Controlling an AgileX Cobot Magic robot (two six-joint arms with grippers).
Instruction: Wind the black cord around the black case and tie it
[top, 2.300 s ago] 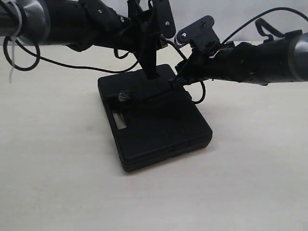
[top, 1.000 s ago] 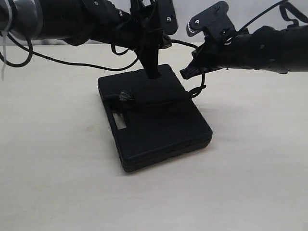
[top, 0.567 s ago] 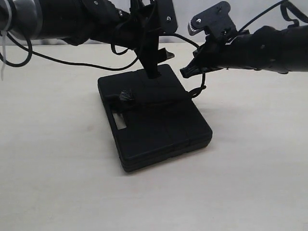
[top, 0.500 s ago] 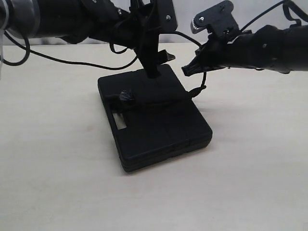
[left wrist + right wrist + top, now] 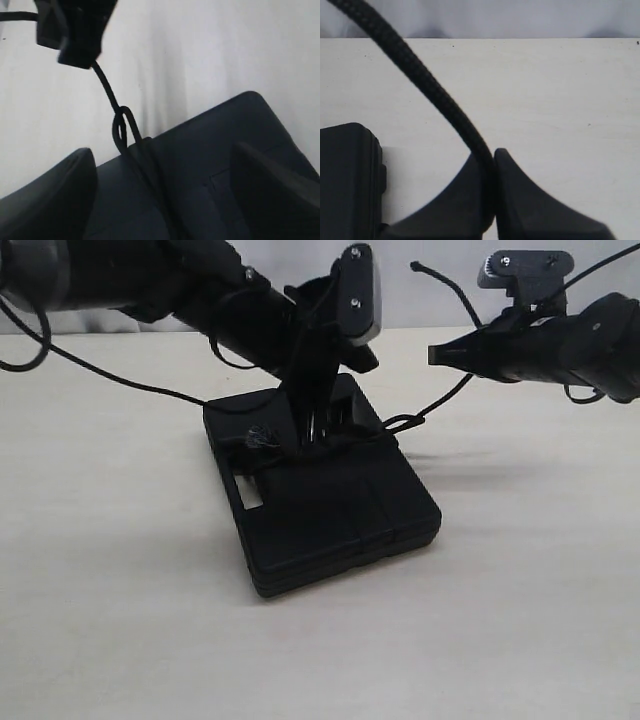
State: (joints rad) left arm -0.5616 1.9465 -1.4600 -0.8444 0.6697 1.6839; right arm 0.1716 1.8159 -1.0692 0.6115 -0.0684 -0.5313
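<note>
Mid-worktop (image 5: 120, 620), the black case (image 5: 340, 510) lies flat, its length running from the far edge toward the near one. The black cord (image 5: 420, 77) is banded across the case's far half, from a frayed knot (image 5: 262, 438) on the side with the handle slot (image 5: 249, 495) to a small loop (image 5: 404, 423) at the opposite edge. From that loop the cord climbs taut, up and toward the worktop's right edge, into the right jaws, which are clenched on it clear of the case; the free tail (image 5: 416, 266) pokes up beyond them. The left jaws, released and spread wide, hover directly over the band, one finger on either side, making them the nearer pair. Any next grasp looks likeliest there, closing across the cord's line.
</note>
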